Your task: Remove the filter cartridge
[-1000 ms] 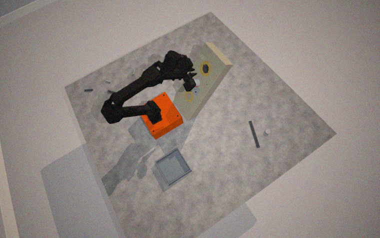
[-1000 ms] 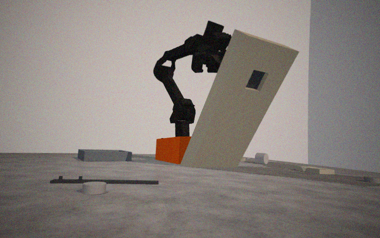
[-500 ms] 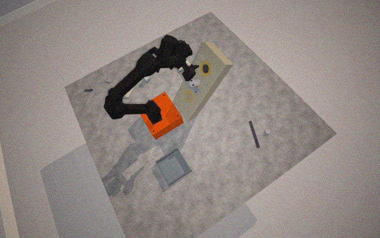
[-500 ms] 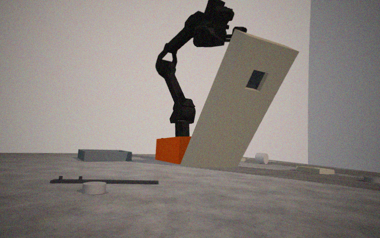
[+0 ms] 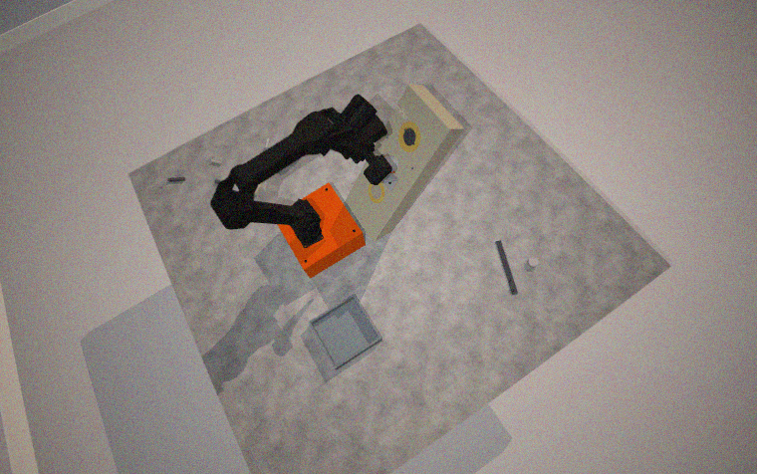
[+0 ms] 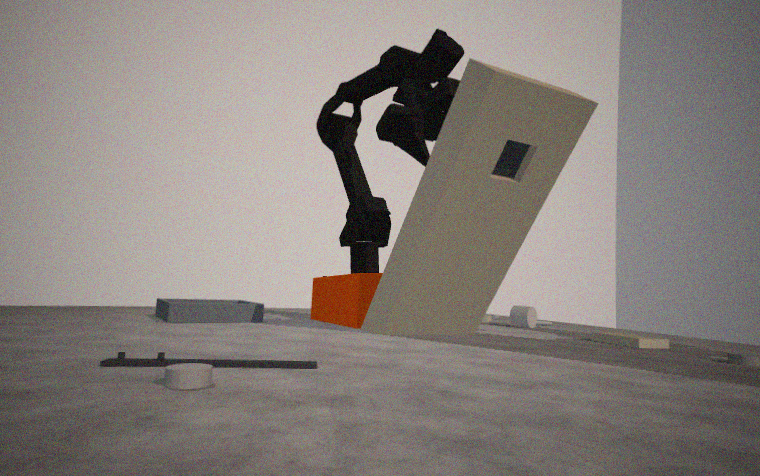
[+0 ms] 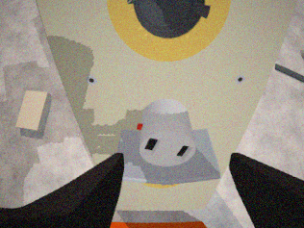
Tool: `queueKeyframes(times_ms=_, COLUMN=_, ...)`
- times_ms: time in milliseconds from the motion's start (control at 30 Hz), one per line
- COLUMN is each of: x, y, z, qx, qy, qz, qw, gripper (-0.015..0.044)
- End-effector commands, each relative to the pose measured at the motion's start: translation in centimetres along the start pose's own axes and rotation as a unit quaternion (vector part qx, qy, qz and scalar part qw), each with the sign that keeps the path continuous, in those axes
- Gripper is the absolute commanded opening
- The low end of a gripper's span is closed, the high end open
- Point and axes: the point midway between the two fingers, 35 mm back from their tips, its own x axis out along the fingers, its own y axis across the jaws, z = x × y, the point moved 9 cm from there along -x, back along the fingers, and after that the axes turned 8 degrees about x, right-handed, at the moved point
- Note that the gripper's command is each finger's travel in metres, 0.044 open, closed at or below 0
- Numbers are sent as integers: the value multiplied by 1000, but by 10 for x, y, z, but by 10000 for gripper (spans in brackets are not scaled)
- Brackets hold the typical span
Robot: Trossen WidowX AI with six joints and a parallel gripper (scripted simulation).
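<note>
One cartridge [image 5: 393,166] [image 7: 166,136], out of the panel [image 5: 385,209] [image 6: 476,196] [image 7: 192,88], lay by the ledge [image 5: 390,178] [image 7: 207,155], just beyond the wide-spread, unladen pincer [image 5: 380,158] [image 6: 427,159] [image 7: 178,160], roughly midway between its fingers' lines, slotted face towards it.

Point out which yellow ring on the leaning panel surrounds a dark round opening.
The upper, broader ring, nearer the top of the panel; the lower, thinner ring has no dark opening inside.
</note>
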Motion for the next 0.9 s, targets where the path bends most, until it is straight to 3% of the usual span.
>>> queueKeyframes(times_ms=0, x=7, y=0, z=-4, qx=-7, qy=15, qz=1, qw=1000, gripper=305)
queueKeyframes(times_ms=867, x=48, y=0, z=-5, qx=-7, qy=14, qz=1, qw=1000, gripper=305)
